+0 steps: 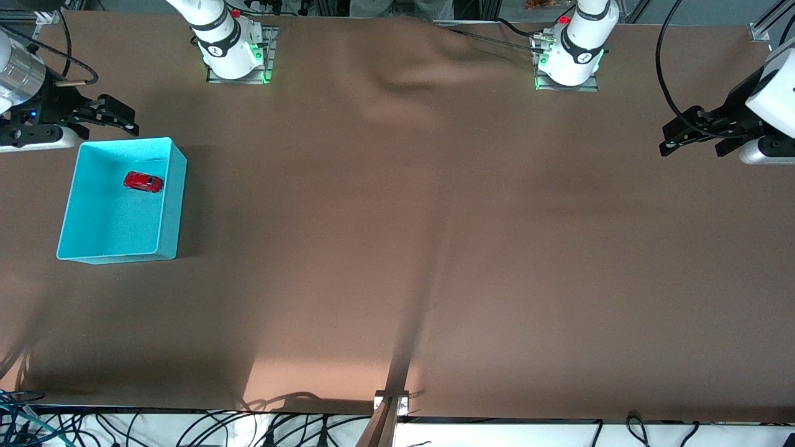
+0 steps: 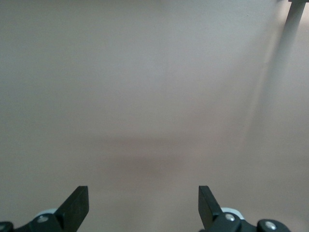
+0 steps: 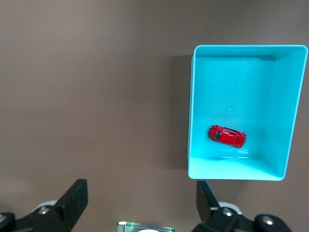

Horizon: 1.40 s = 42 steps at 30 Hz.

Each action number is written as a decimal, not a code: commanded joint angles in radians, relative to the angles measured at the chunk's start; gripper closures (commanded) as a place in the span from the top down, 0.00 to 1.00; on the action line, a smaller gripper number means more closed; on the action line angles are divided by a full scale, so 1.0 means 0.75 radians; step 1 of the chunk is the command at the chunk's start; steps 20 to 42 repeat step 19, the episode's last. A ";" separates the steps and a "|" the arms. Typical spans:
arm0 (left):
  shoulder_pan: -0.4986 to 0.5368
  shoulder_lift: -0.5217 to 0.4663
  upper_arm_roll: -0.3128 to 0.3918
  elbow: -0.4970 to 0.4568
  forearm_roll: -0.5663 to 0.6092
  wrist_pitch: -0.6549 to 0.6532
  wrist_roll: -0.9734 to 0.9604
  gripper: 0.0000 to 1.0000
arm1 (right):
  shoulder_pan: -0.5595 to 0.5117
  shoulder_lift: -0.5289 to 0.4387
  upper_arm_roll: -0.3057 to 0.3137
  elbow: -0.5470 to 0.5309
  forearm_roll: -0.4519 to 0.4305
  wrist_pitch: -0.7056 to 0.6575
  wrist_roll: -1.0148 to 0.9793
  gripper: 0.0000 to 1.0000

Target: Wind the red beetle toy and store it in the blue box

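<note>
The red beetle toy (image 1: 143, 181) lies on the floor of the blue box (image 1: 174, 205), close to the box wall that is farthest from the front camera. It also shows in the right wrist view (image 3: 227, 136), inside the blue box (image 3: 193, 111). My right gripper (image 1: 121, 119) is open and empty, up in the air beside the box at the right arm's end of the table; in its own view (image 3: 142, 205) the jaws stand wide apart. My left gripper (image 1: 677, 138) is open and empty over the bare cloth at the left arm's end, also seen in its own view (image 2: 144, 208).
A brown cloth (image 1: 397, 236) covers the table, with a raised fold (image 1: 404, 81) between the two arm bases. Cables (image 1: 186, 428) hang along the table's edge nearest the front camera. A small metal clamp (image 1: 391, 403) sits on that edge.
</note>
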 commanded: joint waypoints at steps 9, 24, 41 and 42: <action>0.008 0.015 -0.003 0.036 -0.007 -0.016 0.002 1.00 | -0.017 0.147 0.003 0.191 -0.014 0.010 0.017 1.00; 0.008 0.015 -0.003 0.036 -0.007 -0.016 0.002 1.00 | -0.017 0.147 0.003 0.195 -0.014 0.002 0.017 1.00; 0.008 0.015 -0.003 0.036 -0.007 -0.016 0.002 1.00 | -0.017 0.147 0.003 0.195 -0.014 0.002 0.017 1.00; 0.008 0.015 -0.003 0.036 -0.007 -0.016 0.002 1.00 | -0.017 0.147 0.003 0.195 -0.014 0.002 0.017 1.00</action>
